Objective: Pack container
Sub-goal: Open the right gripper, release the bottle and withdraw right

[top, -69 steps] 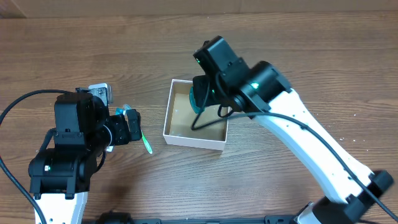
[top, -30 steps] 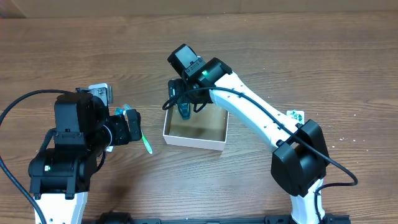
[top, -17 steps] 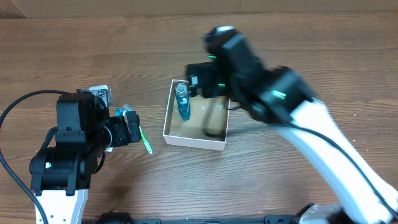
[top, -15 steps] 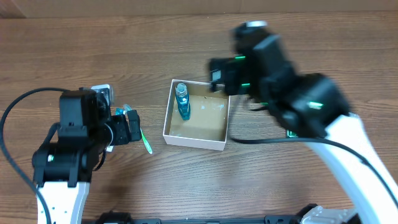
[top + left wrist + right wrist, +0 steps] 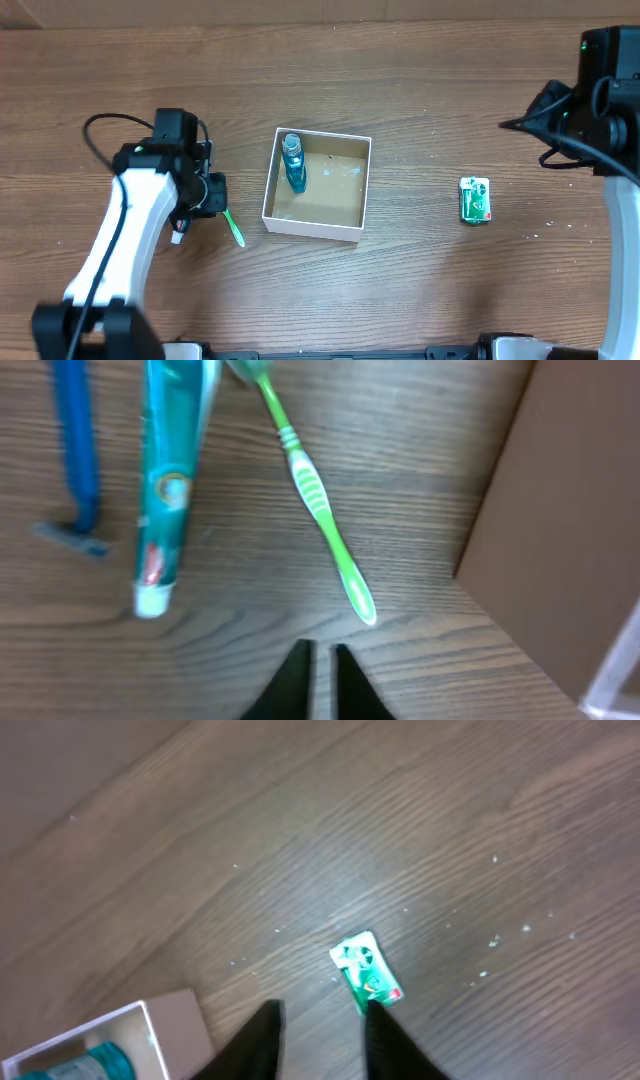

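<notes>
The container [image 5: 355, 187] is a shallow white-walled box with a brown floor, at the table's middle. A blue bottle [image 5: 292, 163] lies inside along its left wall. A green toothbrush [image 5: 318, 500], a teal toothpaste tube [image 5: 170, 470] and a blue razor [image 5: 78, 460] lie on the wood left of the box. My left gripper [image 5: 320, 652] hovers just short of the toothbrush's near end, shut on nothing. My right gripper [image 5: 322, 1012] is high over the table's right side, open and empty, with a green packet [image 5: 365, 970] below it.
The green packet [image 5: 475, 200] lies alone on the wood right of the container. The container's brown outer wall [image 5: 560, 540] fills the right of the left wrist view. The right arm [image 5: 600, 90] stands at the far right edge.
The right arm left the blue bottle in the container and swung away to the far right. The left arm moved down and its jaws closed.
</notes>
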